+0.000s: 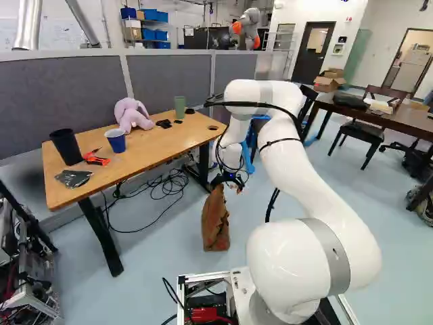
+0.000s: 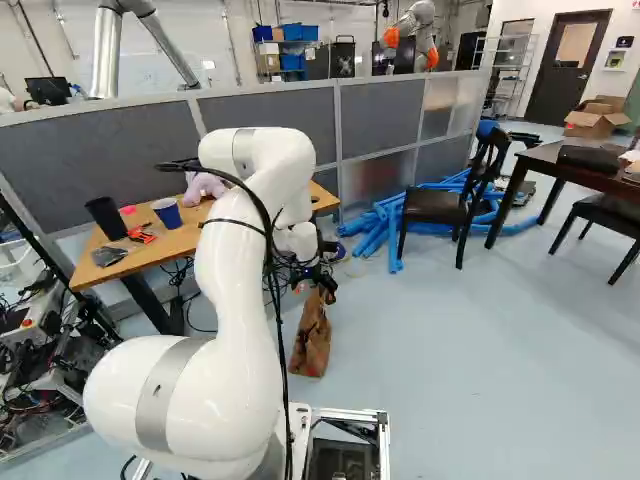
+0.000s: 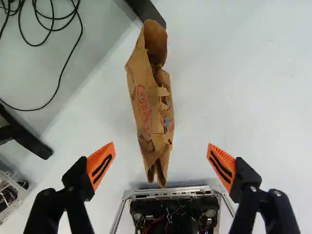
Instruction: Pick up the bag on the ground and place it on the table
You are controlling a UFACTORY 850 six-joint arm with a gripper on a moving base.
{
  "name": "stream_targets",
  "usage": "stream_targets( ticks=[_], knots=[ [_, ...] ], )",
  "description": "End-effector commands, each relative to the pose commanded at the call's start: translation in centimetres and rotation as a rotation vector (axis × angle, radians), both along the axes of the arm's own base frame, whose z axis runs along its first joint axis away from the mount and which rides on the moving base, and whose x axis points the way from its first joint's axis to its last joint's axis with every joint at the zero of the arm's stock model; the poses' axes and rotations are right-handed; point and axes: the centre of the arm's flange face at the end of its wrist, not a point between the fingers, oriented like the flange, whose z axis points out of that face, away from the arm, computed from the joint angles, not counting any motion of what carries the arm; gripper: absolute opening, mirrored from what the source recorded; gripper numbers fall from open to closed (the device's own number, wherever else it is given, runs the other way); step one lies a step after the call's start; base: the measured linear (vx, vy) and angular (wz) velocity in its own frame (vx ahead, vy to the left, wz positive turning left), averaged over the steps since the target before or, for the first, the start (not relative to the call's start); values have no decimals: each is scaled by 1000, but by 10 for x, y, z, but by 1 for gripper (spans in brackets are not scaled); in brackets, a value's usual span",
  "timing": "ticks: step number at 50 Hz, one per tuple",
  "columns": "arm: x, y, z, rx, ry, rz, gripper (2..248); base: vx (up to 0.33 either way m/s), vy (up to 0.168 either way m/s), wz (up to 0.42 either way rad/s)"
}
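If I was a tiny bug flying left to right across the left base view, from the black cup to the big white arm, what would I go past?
Black cup → blue cup → pink stuffed toy → green cup → brown bag → big white arm

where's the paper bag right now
The brown paper bag stands on the floor right of the wooden table in the left base view, below the open gripper.
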Motion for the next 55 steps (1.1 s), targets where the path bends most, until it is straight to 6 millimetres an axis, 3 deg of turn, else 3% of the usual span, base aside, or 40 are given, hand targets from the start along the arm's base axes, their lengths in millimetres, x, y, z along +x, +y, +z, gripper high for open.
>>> stream_targets(
  ticks=[55],
  knots=[
    [21,8,-84,0,22,13,247,0,0,0]
  ],
)
